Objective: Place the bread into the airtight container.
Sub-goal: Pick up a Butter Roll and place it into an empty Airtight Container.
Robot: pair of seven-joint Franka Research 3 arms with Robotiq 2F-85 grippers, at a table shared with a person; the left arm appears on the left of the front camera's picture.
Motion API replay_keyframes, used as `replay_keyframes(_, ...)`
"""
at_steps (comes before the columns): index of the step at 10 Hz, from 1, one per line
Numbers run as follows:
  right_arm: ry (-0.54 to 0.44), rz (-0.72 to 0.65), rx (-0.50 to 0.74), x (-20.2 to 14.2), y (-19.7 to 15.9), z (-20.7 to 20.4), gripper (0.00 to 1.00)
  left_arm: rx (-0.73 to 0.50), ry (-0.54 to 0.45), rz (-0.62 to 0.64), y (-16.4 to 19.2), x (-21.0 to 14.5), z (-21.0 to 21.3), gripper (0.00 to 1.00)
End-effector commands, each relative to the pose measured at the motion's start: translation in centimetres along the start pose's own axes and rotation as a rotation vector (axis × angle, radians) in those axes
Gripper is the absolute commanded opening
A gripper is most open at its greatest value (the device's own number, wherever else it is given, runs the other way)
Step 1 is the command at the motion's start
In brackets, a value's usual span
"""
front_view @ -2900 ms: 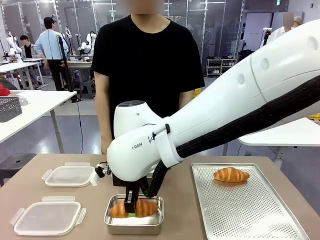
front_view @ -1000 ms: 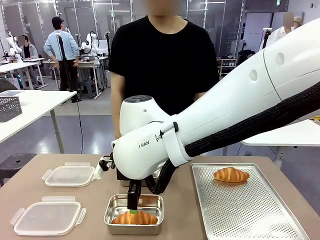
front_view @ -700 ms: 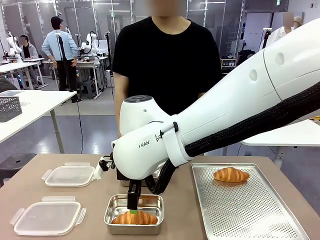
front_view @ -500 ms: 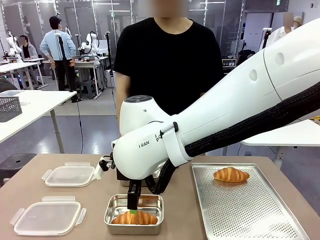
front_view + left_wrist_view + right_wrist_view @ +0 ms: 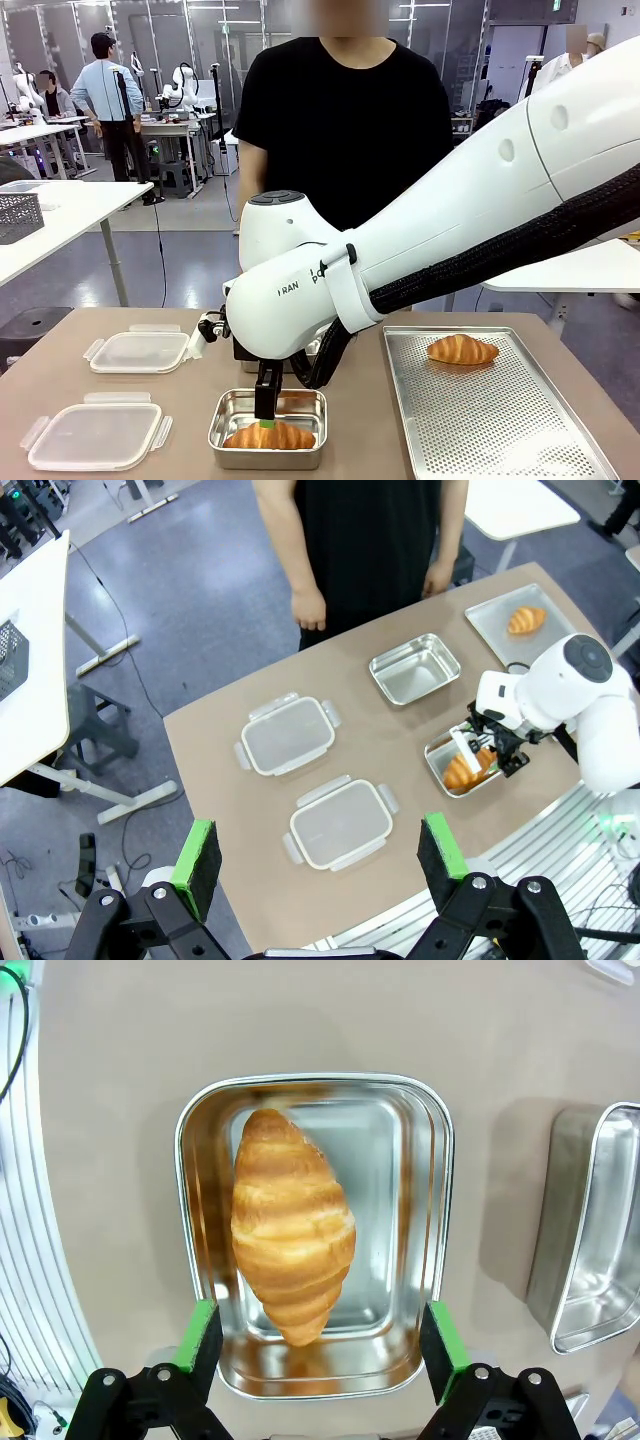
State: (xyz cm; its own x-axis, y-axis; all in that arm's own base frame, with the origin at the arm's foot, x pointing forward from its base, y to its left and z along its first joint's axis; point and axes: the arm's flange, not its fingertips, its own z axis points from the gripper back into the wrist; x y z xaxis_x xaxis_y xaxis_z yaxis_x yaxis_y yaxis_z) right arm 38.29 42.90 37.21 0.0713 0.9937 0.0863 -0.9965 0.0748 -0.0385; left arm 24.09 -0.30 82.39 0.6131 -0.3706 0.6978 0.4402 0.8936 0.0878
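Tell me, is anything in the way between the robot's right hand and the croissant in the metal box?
No, nothing visible. The right hand hangs open straight above the croissant, which lies uncovered in the metal box, with only air between them.

You see a golden-brown croissant (image 5: pixel 292 1225) lying in the shiny rectangular steel container (image 5: pixel 385 1160) (nearer one long wall), your right gripper (image 5: pixel 320 1338) spread wide over it; a second steel container (image 5: pixel 590 1240) sits apart.

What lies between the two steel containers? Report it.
Bare table, nothing else: the right wrist view shows it between the container holding the croissant and the empty container.
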Motion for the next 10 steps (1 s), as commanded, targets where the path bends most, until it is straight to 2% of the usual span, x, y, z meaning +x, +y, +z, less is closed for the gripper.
replay_keyframes(1, 0.0, 0.0, 0.0, 0.0, 0.0, 0.0, 0.99, -0.003, 0.009, 0.0, 0.1, 0.2, 0.3, 1.0)
replay_keyframes(2, -0.059, 0.029, 0.046, -0.3, 0.0, 4.1, 0.99, -0.003, 0.009, 0.0, 0.1, 0.2, 0.3, 1.0)
replay_keyframes(3, -0.039, -0.035, -0.047, -1.0, -0.4, 8.4, 0.99, -0.003, 0.009, 0.0, 0.1, 0.2, 0.3, 1.0)
replay_keyframes(4, -0.123, -0.069, -0.011, -2.1, -0.5, 11.8, 0.99, -0.003, 0.009, 0.0, 0.1, 0.2, 0.3, 1.0)
replay_keyframes(5, -0.148, -0.11, -0.04, -4.0, -0.8, 14.7, 0.99, -0.003, 0.009, 0.0, 0.1, 0.2, 0.3, 1.0)
replay_keyframes(7, -0.248, -0.258, -0.065, -10.1, -2.4, 18.7, 0.99, -0.003, 0.009, 0.0, 0.1, 0.2, 0.3, 1.0)
replay_keyframes(10, -0.352, -0.559, -0.141, -20.3, -5.0, 19.9, 0.99, -0.003, 0.009, 0.0, 0.1, 0.2, 0.3, 1.0)
